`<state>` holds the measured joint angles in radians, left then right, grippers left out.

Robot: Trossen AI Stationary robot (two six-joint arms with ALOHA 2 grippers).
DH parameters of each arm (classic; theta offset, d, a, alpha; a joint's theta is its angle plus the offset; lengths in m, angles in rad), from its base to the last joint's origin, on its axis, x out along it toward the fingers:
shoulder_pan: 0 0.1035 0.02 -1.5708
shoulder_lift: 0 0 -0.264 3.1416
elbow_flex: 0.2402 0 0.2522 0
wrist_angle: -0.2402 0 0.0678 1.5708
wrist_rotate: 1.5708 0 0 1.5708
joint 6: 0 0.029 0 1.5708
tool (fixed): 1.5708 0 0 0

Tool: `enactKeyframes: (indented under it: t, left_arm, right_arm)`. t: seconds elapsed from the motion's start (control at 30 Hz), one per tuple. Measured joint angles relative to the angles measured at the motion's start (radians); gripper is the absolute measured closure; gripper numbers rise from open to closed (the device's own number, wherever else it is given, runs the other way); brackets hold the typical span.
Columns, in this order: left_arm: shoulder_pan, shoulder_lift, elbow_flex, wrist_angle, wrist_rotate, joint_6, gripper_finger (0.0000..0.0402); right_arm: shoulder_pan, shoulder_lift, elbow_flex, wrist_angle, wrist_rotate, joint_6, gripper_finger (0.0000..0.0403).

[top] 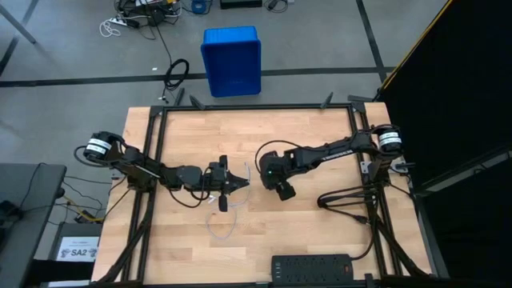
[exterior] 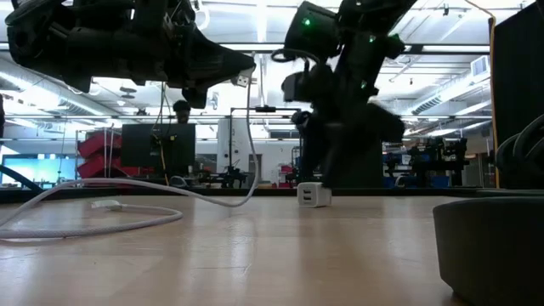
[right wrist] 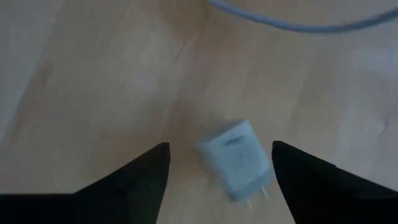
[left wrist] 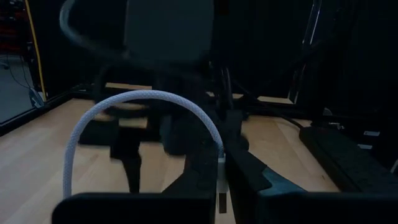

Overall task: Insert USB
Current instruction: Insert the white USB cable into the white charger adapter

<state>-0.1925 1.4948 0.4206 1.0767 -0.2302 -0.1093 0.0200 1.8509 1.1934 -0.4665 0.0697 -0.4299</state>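
The USB cable is thin and whitish. Its loose loops lie on the table, and one strand rises to my left gripper, which is shut on the plug end above the table's middle. The small white cube adapter lies on the wood with its prongs to one side. My right gripper hangs open right above the adapter, one finger on each side, touching nothing. In the high view the right gripper hides the adapter. My left gripper pinches the USB cable's plug end between its two fingers, which reach level toward the table's right side. The metal plug pokes out past the fingertips, lifted clear. Behind the hold, the cable arches up, then hangs slack to the table.
A black power strip lies at the near edge. Thick black cords loop by the right arm's base. A blue bin stands on the floor beyond the far edge. Bare wood shows at the far side of the table.
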Motion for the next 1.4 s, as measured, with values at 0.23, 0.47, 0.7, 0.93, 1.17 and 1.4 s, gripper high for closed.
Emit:
enactKeyframes:
  t: [0.23, 0.47, 0.7, 0.93, 1.17, 1.4]
  left_arm:
    - [0.0, 0.0, 0.0, -0.007, 0.0, 0.0, 0.0402]
    - [0.0, 0.0, 0.0, -0.01, 0.0, 0.0, 0.0402]
    - [0.0, 0.0, 0.0, -0.014, 0.0, 0.0, 0.0402]
    - [0.0, 0.0, 0.0, -0.015, 0.0, 0.0, 0.0402]
    - [0.0, 0.0, 0.0, -0.022, 0.0, 0.0, 0.0402]
    - [0.0, 0.0, 0.0, -0.023, 0.005, 0.0, 0.0402]
  right_arm:
    - [-0.01, 0.058, 0.001, -0.001, 0.034, -0.011, 0.0143]
    - [-0.011, 0.062, 0.002, -0.001, 0.038, 0.009, 0.0168]
    - [-0.011, 0.062, 0.002, -0.013, 0.039, 0.101, 0.0202]
    - [-0.011, 0.061, 0.002, -0.008, 0.095, 0.151, 0.0191]
    - [-0.012, 0.061, 0.026, -0.058, 0.102, 0.196, 0.0143]
    - [-0.021, 0.061, 0.046, -0.117, 0.084, 0.247, 0.0133]
